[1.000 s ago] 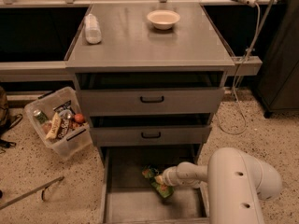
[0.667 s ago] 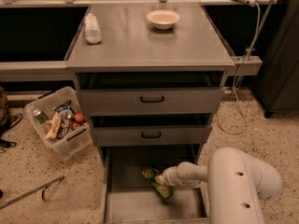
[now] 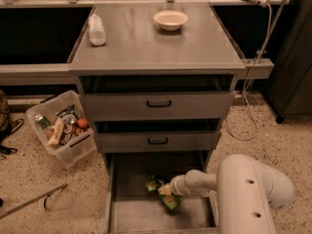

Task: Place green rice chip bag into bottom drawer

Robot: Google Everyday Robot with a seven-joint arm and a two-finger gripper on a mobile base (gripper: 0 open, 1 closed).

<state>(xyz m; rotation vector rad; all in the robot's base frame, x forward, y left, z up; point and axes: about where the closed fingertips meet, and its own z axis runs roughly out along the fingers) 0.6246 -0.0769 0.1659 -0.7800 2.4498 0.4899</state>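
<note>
The bottom drawer [image 3: 131, 216] is pulled open at the foot of the grey cabinet, its flat grey floor showing. The green rice chip bag [image 3: 163, 191] lies crumpled on the drawer floor near the middle right. My gripper [image 3: 168, 189] reaches into the drawer from the right on the white arm [image 3: 243, 189] and sits right at the bag, its tip touching or overlapping the bag.
Two closed drawer fronts with black handles [image 3: 158, 104] sit above the open drawer. A white bowl [image 3: 170, 19] and a clear bottle [image 3: 96, 29] stand on the cabinet top. A clear bin of snacks [image 3: 63, 128] stands on the floor at the left. A cable [image 3: 248, 106] hangs at the right.
</note>
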